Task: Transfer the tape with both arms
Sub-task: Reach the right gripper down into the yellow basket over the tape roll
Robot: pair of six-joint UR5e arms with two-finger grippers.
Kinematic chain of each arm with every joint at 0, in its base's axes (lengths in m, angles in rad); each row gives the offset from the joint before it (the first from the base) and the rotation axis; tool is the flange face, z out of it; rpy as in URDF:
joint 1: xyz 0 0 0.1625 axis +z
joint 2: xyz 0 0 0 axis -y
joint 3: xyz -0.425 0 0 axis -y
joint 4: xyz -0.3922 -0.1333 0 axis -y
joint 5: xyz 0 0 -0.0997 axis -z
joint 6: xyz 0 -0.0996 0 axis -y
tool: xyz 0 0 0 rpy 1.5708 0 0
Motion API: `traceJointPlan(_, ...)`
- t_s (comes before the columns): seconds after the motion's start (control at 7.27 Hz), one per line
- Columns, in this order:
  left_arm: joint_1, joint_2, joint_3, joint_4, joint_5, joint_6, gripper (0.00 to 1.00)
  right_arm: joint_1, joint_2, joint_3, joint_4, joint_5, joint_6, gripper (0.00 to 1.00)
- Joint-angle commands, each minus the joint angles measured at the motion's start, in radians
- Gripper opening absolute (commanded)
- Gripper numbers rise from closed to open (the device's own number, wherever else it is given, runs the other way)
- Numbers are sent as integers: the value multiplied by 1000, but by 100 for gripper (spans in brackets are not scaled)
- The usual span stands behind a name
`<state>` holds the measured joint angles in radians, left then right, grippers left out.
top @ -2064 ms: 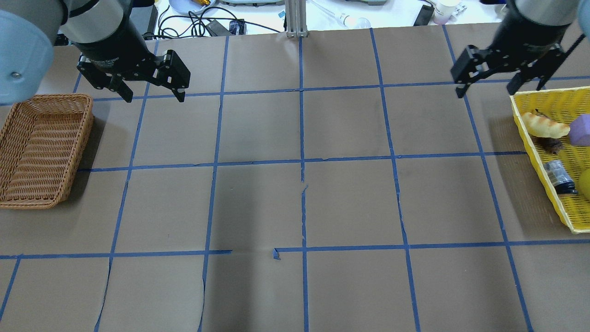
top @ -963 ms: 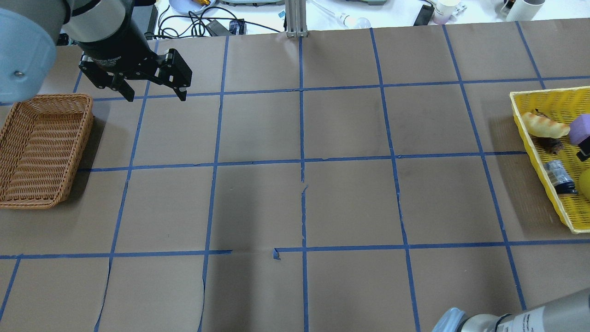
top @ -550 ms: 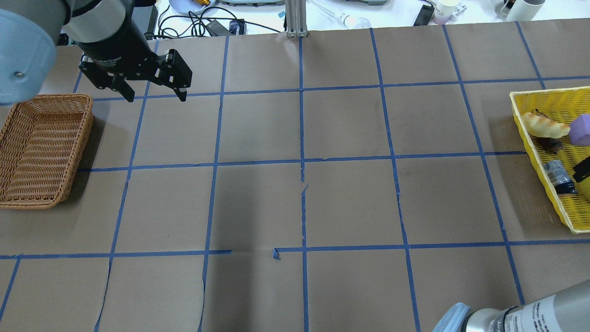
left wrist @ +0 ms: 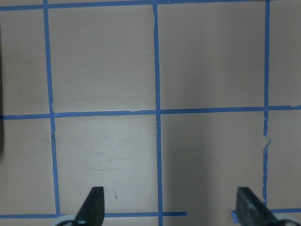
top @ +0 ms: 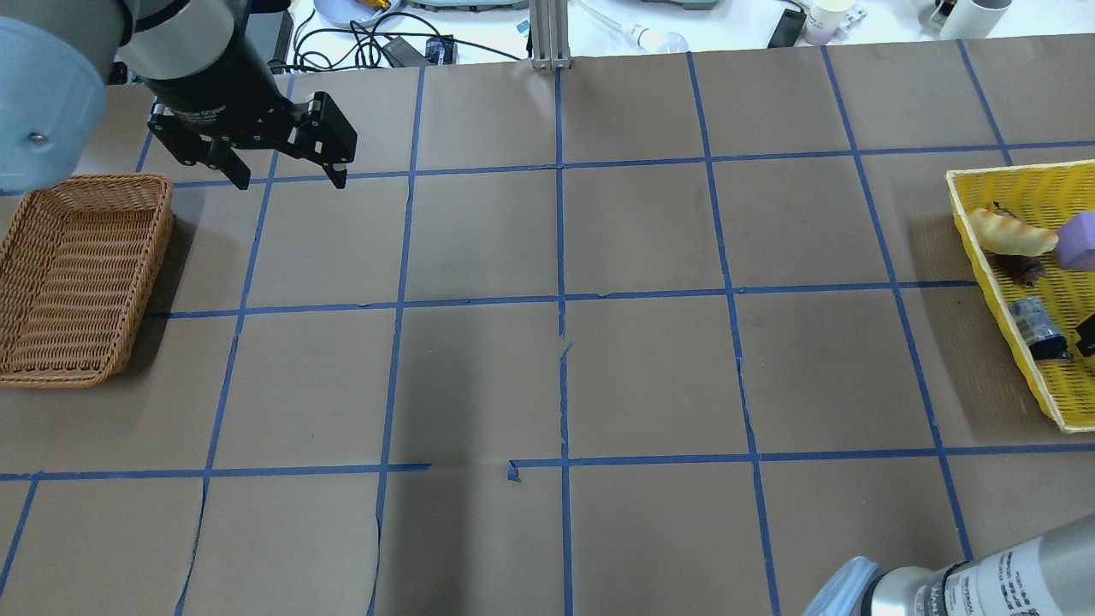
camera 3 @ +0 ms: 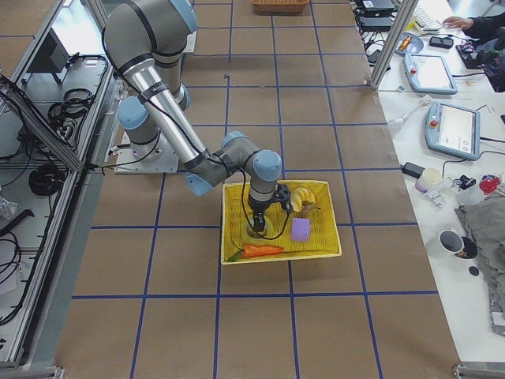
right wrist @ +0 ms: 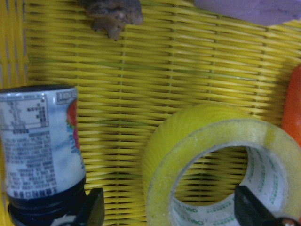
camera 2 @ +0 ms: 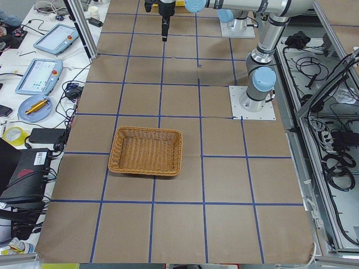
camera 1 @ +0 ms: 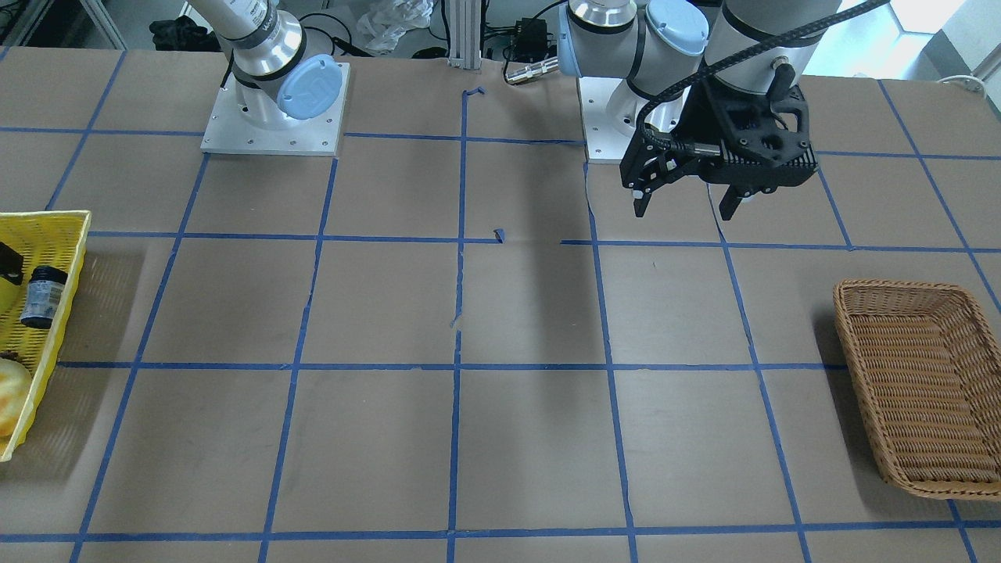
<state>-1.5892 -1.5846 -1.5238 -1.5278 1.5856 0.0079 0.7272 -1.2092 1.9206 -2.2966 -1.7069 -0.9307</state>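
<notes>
The yellow tape roll (right wrist: 186, 141) lies in the yellow basket (right wrist: 141, 80), close under my right gripper (right wrist: 171, 209). That gripper is open. One fingertip (right wrist: 94, 207) is between the roll and a small bottle (right wrist: 40, 146), the other over the roll's hole. The exterior right view shows the right gripper (camera 3: 260, 225) pointing down into the basket (camera 3: 280, 257). Only a bit of a finger (top: 1086, 334) shows at the overhead view's right edge. My left gripper (top: 287, 178) is open and empty above the table at the back left, also seen from the front (camera 1: 682, 211).
A wicker basket (top: 77, 274) sits at the left, near my left gripper. The yellow basket (top: 1009, 180) also holds a bread-like piece (top: 1009, 233), a purple block (top: 1080, 241), a brown lump (right wrist: 113, 16) and an orange carrot-like thing (camera 3: 256, 251). My right forearm (top: 967, 582) crosses the front right corner.
My right arm swung from the back right, round the table's front corner, and came down into the yellow basket; its finger moved forward along the basket. My left gripper barely moved.
</notes>
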Motion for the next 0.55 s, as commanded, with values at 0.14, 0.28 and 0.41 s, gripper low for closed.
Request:
traceJointPlan(0.14, 0, 0, 4, 2, 1, 6, 100, 0, 2, 0, 23, 19, 32, 0)
traceJointPlan(0.28, 0, 1, 4, 0, 1, 7, 100, 1, -9, -8, 52, 45, 42, 0)
traceJointPlan(0.41, 2, 3, 2, 2, -1, 7, 100, 12, -48, -32, 86, 52, 52, 0)
